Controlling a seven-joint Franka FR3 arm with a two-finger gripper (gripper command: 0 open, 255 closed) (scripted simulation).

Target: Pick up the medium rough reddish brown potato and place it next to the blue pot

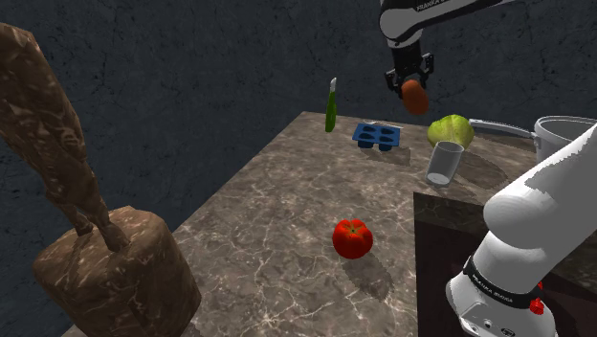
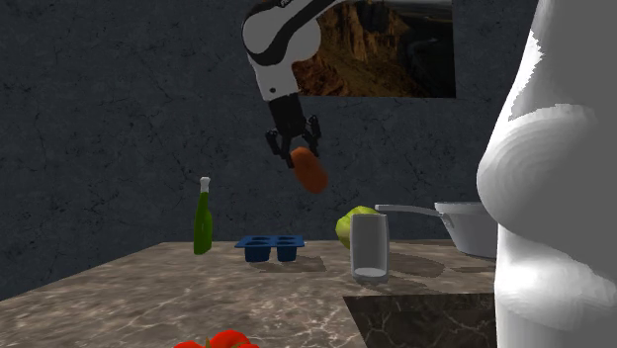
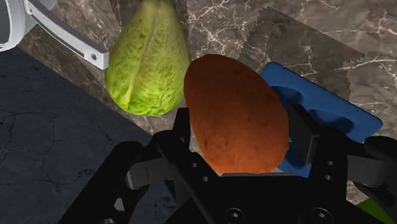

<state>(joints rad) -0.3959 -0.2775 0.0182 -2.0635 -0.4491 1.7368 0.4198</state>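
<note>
A reddish brown rough potato [image 1: 415, 98] [image 2: 310, 170] [image 3: 235, 114] hangs high above the far end of the marble counter [image 1: 268, 220], clasped between the black fingers of my gripper [image 1: 412, 88] [image 2: 296, 148] [image 3: 242, 137]. The pot [image 1: 566, 136] [image 2: 477, 225] [image 3: 9, 25] is drawn pale grey, not blue. It stands at the shoulder view's far right, its long handle [image 1: 499, 124] [image 3: 63, 35] pointing toward a green lettuce head [image 1: 450, 128] [image 2: 352, 225] [image 3: 147, 60]. Below the held potato lie the lettuce and a blue tray.
A blue moulded tray [image 1: 377, 135] [image 2: 270, 247] [image 3: 331, 114], a green bottle [image 1: 331, 105] [image 2: 203, 217] and a clear glass [image 1: 445, 163] [image 2: 370, 247] stand at the far end. A red tomato [image 1: 352, 238] sits mid-counter. A brown stone statue [image 1: 77, 220] rises at the near left.
</note>
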